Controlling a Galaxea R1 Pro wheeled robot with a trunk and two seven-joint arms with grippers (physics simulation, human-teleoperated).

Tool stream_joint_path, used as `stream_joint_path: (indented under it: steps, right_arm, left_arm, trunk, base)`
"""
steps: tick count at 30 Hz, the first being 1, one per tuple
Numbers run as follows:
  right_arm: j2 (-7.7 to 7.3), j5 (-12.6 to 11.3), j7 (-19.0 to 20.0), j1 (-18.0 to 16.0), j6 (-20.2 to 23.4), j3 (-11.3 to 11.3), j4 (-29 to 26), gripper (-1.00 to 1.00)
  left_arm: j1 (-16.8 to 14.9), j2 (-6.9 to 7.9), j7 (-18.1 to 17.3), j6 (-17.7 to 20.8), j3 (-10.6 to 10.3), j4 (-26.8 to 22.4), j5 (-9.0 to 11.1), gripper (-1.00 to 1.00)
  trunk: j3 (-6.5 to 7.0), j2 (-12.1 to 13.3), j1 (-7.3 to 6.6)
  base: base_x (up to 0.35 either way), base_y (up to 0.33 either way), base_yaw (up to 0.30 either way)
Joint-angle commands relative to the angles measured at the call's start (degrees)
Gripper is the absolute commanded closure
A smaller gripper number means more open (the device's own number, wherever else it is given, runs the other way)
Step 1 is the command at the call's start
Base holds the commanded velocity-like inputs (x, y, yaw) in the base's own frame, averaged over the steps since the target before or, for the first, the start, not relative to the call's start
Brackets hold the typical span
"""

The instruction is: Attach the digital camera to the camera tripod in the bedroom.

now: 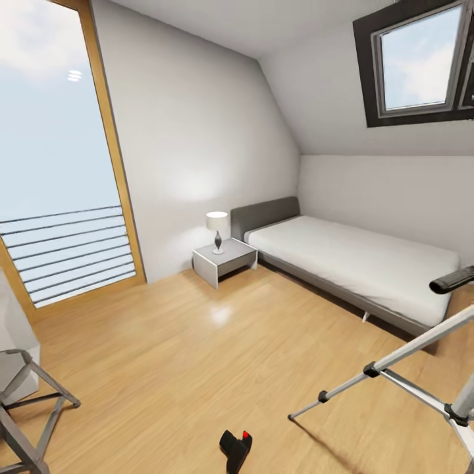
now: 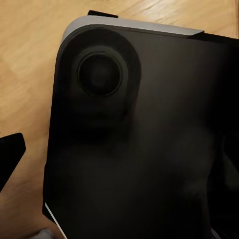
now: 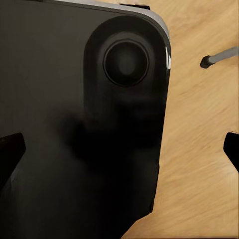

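Right claw (image 3: 119,144) tips stand apart, gripping nothing; left claw state cannot be told. Small black boxy digital camera (image 1: 235,449) lies on light wood floor (image 1: 171,355) near silver-legged camera tripod (image 1: 395,375).

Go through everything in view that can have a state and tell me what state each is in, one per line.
digital camera: lying on the wood floor, not mounted
camera tripod: standing, legs spread, nothing seen on it
bedside lamp: lit
bed: bare white mattress
skylight: appears shut
right gripper: open, empty
left gripper: cannot tell
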Motion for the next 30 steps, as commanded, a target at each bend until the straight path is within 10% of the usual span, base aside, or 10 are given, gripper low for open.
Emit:
stream_joint_path:
  steps: [1, 30]
  right_arm:
    - [-0.01, 0.1, 0.0, 0.0, -0.1, 0.3, 0.0, -1.00]
    - [0.09, 0.1, 0.1, 0.0, -0.1, 0.3, 0.0, -1.00]
  left_arm:
    - [0.0, -0.01, 0.0, -0.2, 0.1, 0.0, 0.4, -1.00]
    - [0.0, 0.08, 0.0, -0.2, 0.2, 0.0, 0.5, -1.00]
  trunk:
    - [-0.05, 0.0, 0.00]
    - [-0.05, 0.0, 0.00]
  base:
    - [0.000, 0.000, -0.246]
    - [0.000, 0.000, -0.246]
